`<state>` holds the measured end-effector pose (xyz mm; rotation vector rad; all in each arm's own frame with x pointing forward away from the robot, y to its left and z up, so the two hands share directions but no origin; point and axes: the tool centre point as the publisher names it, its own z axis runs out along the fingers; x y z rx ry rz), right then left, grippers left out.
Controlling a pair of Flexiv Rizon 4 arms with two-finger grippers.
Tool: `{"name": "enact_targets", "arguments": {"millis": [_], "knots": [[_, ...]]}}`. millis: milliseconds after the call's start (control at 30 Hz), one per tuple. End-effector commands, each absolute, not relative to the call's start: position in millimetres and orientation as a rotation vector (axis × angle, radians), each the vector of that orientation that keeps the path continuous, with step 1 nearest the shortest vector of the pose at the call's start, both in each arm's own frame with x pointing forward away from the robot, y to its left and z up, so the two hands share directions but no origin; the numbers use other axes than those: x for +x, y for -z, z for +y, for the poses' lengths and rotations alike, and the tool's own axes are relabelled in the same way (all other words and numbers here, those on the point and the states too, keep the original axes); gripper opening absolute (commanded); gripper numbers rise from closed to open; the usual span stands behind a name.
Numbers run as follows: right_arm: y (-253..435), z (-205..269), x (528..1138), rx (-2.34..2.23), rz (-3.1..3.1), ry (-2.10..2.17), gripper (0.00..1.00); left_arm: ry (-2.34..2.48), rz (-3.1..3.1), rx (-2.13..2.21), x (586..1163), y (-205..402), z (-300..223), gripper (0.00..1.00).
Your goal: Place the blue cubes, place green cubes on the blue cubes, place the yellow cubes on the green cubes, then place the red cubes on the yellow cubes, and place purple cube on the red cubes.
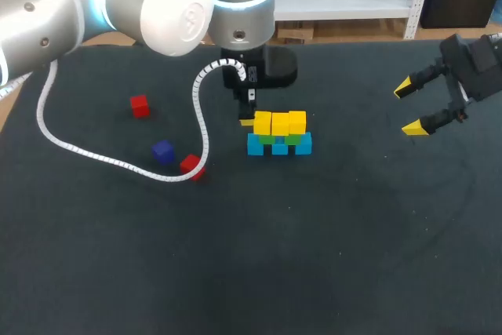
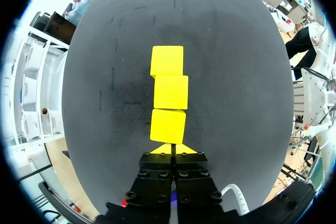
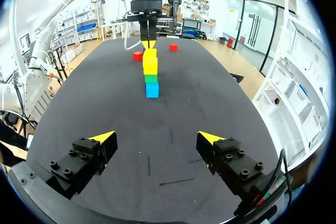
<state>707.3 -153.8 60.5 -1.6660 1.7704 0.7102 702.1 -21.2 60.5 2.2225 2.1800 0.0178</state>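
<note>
Left gripper point(image 1: 247, 121), fingers closed on nothing, sits just beside the yellow cubes point(image 1: 280, 123) stacked on green cubes point(image 1: 268, 140) and blue cubes point(image 1: 256, 146). Right gripper point(image 1: 414, 107) hangs wide open, well apart.

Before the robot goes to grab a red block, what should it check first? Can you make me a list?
1. Three yellow cubes sit on the green cubes: ok.
2. Yellow row straight: it looks a bit staggered in the left wrist view: not ok.
3. Left gripper clear of the stack: its shut tips are right at the end yellow cube: not ok.
4. Red cube free to grab: ok. The other red cube lies behind the white cable in the head view: not ok.
5. Right gripper open and off to the side: ok.
6. Purple cube lying free: ok.
</note>
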Motion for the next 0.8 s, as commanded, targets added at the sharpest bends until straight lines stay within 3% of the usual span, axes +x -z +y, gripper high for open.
{"name": "enact_targets", "arguments": {"millis": [33,700,800], "knots": [[-60,-154,708,-1.666,1.768,-0.711,1.0,-0.012,2.179,2.232,704,-61,-22,0.0],[-60,-154,708,-1.666,1.768,-0.711,1.0,-0.031,2.207,2.178,699,-80,7,0.0],[-60,-154,708,-1.666,1.768,-0.711,1.0,-0.018,2.201,2.169,694,-91,24,0.4]]}}
